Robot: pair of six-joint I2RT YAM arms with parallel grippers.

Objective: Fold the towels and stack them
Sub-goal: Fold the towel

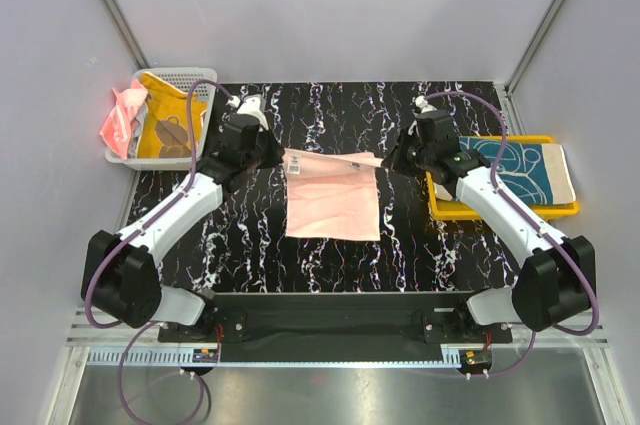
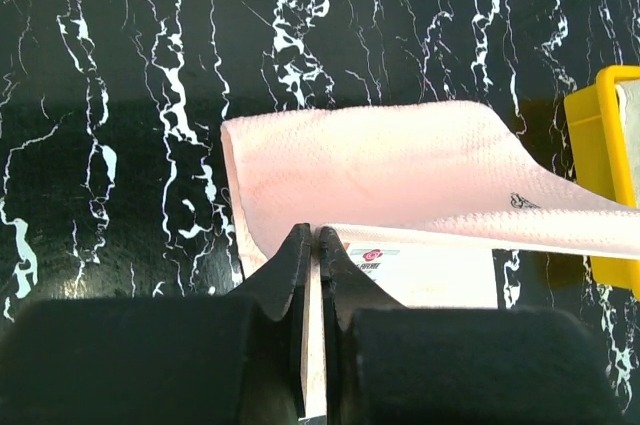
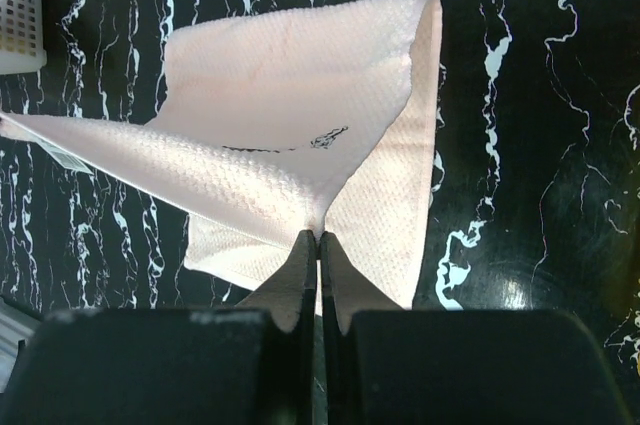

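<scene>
Folding of the pale peach towel (image 1: 335, 207) is judged to be the step in hand. One far corner is pinched by the left gripper (image 2: 308, 245), whose jaws are shut down to the thickness of the cloth. The other far corner is clamped in the same way by the right gripper (image 3: 312, 237). The far edge is held stretched between the two grippers and raised off the table (image 1: 250, 235). The rest of the cloth lies flat below the fingertips, on the side toward the arms' bases. A white label (image 2: 375, 257) is seen just beside the left gripper's tips, on the underside of the lifted flap.

The held edge runs across the table from one gripper to the other, and the body of the towel points away from it toward the bases. The flat part looks nearly square. With one end lifted, a long axis cannot be told for certain, though it is judged to run from the grippers toward the bases.

The next move is judged to call for both grippers being carried together toward the bases. The edge should be kept taut and level, so that it is laid squarely on the near edge before release.

A teal-and-cream towel (image 1: 525, 167) lies in a yellow tray (image 1: 560, 210) just outside the right gripper. An orange-yellow towel (image 1: 170, 130) and a coral pink towel (image 1: 122, 120) wait in a white mesh basket (image 1: 180, 73) beyond the left gripper's outer side.
</scene>
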